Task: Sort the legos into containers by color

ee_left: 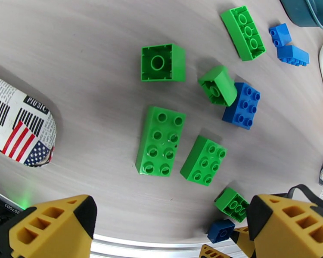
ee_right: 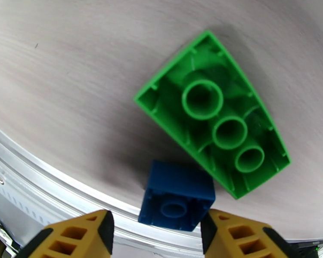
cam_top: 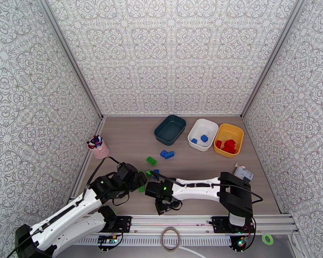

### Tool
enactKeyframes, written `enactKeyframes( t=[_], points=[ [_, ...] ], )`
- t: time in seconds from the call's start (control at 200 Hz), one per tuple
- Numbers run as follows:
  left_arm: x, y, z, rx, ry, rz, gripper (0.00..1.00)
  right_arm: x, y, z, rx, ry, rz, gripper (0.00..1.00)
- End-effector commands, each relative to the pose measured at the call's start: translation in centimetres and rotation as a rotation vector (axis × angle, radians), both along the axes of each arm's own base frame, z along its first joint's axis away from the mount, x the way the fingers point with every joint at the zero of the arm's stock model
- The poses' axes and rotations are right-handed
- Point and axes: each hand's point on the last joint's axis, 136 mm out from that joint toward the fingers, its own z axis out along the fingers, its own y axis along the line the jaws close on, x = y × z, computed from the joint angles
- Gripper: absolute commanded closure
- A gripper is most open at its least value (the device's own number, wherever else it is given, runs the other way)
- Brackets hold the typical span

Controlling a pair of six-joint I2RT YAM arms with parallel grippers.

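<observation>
Now the right claw (ee_right: 157, 222) is low over the worktop (ee_right: 75, 74), near the front rail, and its two yellow fingers stand apart. A small dark blue lego (ee_right: 177, 196), lying hollow side up, sits between the fingertips; a gap is seen on its left side, so it is not yet gripped. Just beyond it lies a long green lego (ee_right: 213, 115), also hollow side up; whether the two touch, I cannot tell.

The left claw (ee_left: 172, 216) hangs higher, wide open and holding nothing. Below it, loose legos lie on the worktop: a large oblong green lego (ee_left: 160, 140); a shorter green lego (ee_left: 203, 160) just beside it; a square green lego (ee_left: 163, 62) turned upside down; and a tilted green lego (ee_left: 217, 84) against a blue lego (ee_left: 242, 105). Farther out are two blue legos (cam_top: 167, 154) close together and one more green oblong (cam_top: 151, 161).

At the back of the worktop, three containers stand in a row. The teal container (cam_top: 159, 135) is on the left; the white container (cam_top: 213, 125) in the middle holds two blue bricks (cam_top: 200, 139); the yellow container (cam_top: 238, 132) on the right holds red legos (cam_top: 228, 145).

A printed pouch (ee_left: 19, 130) lies to the left of the loose group; a pink cup of pens (cam_top: 99, 148) stands at the left edge.
</observation>
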Motion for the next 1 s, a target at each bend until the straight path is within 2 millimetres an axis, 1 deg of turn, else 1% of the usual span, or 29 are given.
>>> enactKeyframes(
  t=[0.0,0.285,0.43,0.59,0.675,0.775,0.895,0.995],
  points=[
    [-0.4,0.5,-0.6,0.020,0.008,0.019,0.01,0.5,0.2,0.1,-0.020,-0.021,-0.009,0.44],
    [-0.3,0.5,-0.7,0.023,0.011,0.020,0.01,1.2,-0.2,-1.0,-0.037,-0.005,-0.030,0.51],
    [-0.1,0.3,-0.7,0.021,0.012,0.018,0.01,1.7,-0.1,-1.3,-0.037,-0.001,-0.036,0.55],
    [0.3,0.1,-0.8,0.021,0.018,0.010,0.01,2.3,0.0,-1.0,-0.033,-0.005,-0.038,0.65],
    [0.6,-0.2,-0.8,0.020,0.022,0.002,0.01,2.7,-0.1,0.0,-0.009,-0.014,-0.046,0.70],
    [1.3,-0.6,-0.7,0.002,0.016,-0.006,0.01,3.7,-0.7,1.8,0.025,-0.042,-0.076,0.72],
    [2.8,-1.7,-0.3,-0.059,-0.009,-0.024,0.01,5.8,-2.3,4.1,0.076,-0.072,-0.145,0.72],
    [4.4,-3.0,0.5,-0.090,-0.045,-0.057,0.01,8.2,-3.9,5.8,0.126,-0.084,-0.215,0.72]
  ],
)
